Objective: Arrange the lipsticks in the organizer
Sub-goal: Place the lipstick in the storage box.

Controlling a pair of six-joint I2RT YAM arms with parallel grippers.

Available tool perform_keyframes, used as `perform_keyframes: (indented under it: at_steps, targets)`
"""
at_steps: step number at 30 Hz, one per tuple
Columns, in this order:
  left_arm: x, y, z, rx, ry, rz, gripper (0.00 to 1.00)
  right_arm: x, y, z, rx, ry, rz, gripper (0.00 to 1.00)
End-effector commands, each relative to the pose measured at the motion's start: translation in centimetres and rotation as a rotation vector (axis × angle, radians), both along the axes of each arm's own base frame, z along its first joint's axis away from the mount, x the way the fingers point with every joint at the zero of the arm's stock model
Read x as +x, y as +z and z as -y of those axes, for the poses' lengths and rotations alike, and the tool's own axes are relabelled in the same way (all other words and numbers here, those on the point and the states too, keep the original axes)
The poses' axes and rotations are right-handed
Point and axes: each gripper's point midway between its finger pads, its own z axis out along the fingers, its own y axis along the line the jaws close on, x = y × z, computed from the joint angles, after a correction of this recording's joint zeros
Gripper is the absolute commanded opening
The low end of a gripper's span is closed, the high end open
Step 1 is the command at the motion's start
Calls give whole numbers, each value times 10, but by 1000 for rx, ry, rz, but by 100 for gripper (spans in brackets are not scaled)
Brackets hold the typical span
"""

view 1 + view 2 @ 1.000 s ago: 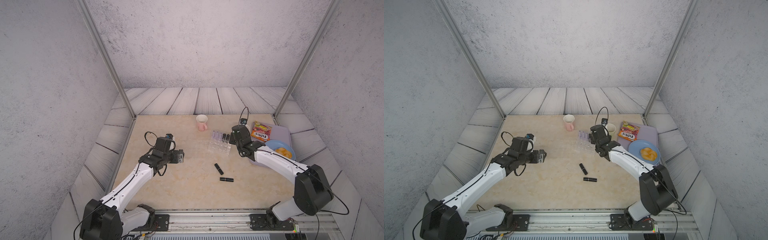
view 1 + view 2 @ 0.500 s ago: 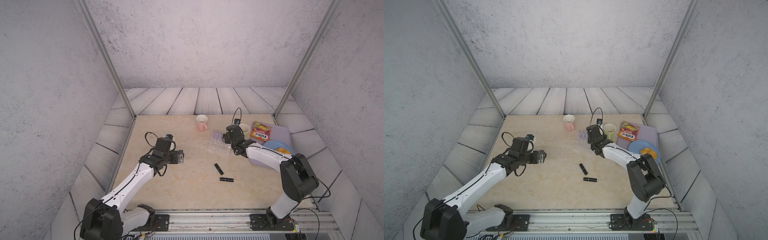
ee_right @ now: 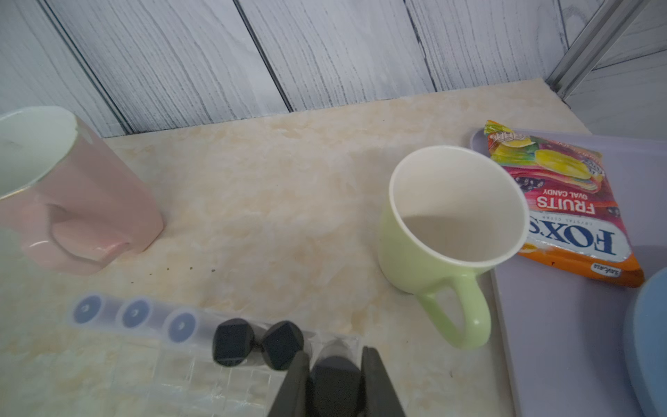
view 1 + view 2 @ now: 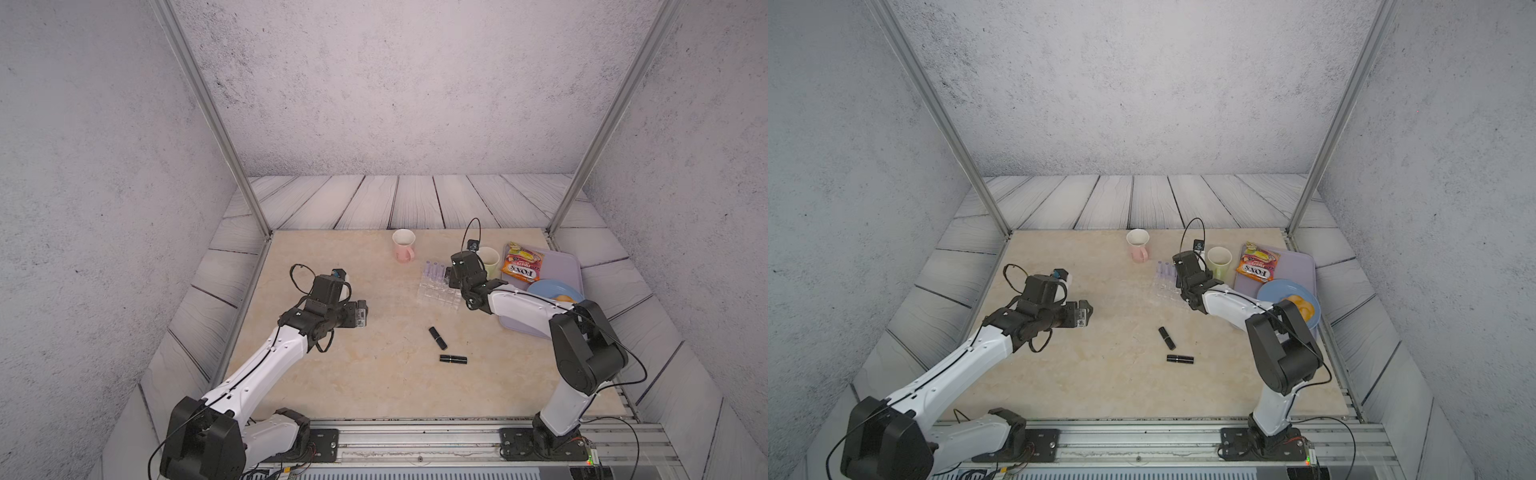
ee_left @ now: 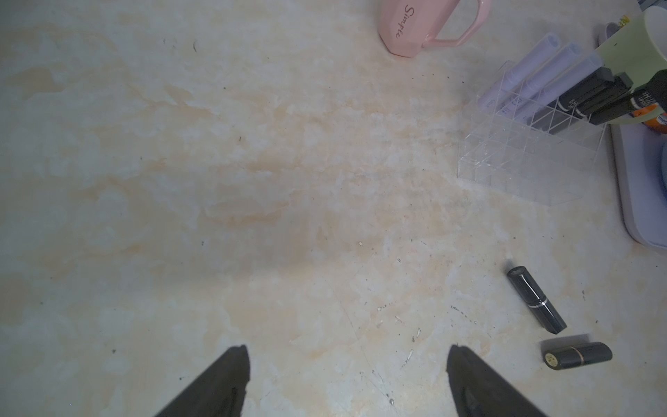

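Beige marbled stone forms the worktop (image 4: 374, 382), boxed in by grey concrete-look walls (image 4: 395, 83). Pale wood-plank panels (image 4: 415, 203) slope around it, and aluminium posts (image 4: 224, 145) rise at the far corners.

The clear organizer (image 4: 434, 293) stands right of centre, towards the far edge. Three lilac lipsticks (image 3: 133, 313) stand upright in its far row, with two black lipsticks (image 3: 234, 341) next to them.

The right hand (image 3: 334, 361) is clenched on a third black lipstick (image 3: 334, 379) at the end of that row. Whether this one sits in a cell I cannot tell.

Two loose lipsticks (image 4: 437, 337), both black, lie flat on the bare stone nearer the robot, apart from the organizer.

The left hand (image 5: 348, 357) hangs released over the left half of the worktop, grasping nothing.

A pink mug (image 4: 403, 245) and a green mug (image 4: 490, 259) stand near the far edge. Beside the green mug, a lilac tray (image 4: 561, 264) carries a candy bag (image 4: 521, 264) and a blue plate (image 4: 546, 289).
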Motion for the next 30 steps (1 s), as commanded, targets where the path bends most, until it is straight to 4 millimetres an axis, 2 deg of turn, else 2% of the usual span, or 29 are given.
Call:
perform_keyframes:
  at_steps: [1,5,6,8,9,12,14,18,21,23,26,30]
  targets:
    - [2,-2,-4,15,7,-1,91,0,-11,-2,25,-7,-18,0]
    - [3,-2,-4,16,8,-1,91,0,-10,-2,37,-8,-24,3]
    - [3,-2,-4,16,8,0,91,0,-7,-3,38,-5,-27,8]
    - [3,-2,-4,14,9,0,91,0,1,-3,36,-3,-32,28]
    - [3,-2,-4,13,10,1,91,0,7,-3,36,-2,-30,34]
    - [4,-2,-5,12,14,1,91,-3,24,-2,46,-4,-20,46]
    - [4,-1,-6,12,15,2,91,-8,37,-3,64,0,-19,50]
    - [7,3,-14,34,61,9,92,-23,55,-5,110,22,-38,51]
    - [11,5,-31,89,151,18,96,-47,63,-24,141,99,-69,51]
    - [11,6,-36,101,169,18,99,-68,63,-42,143,170,-99,51]
    - [9,3,-29,64,146,-2,98,-106,44,-68,141,284,-219,50]
    - [7,3,-20,-10,154,-28,98,-156,13,-88,101,417,-418,50]
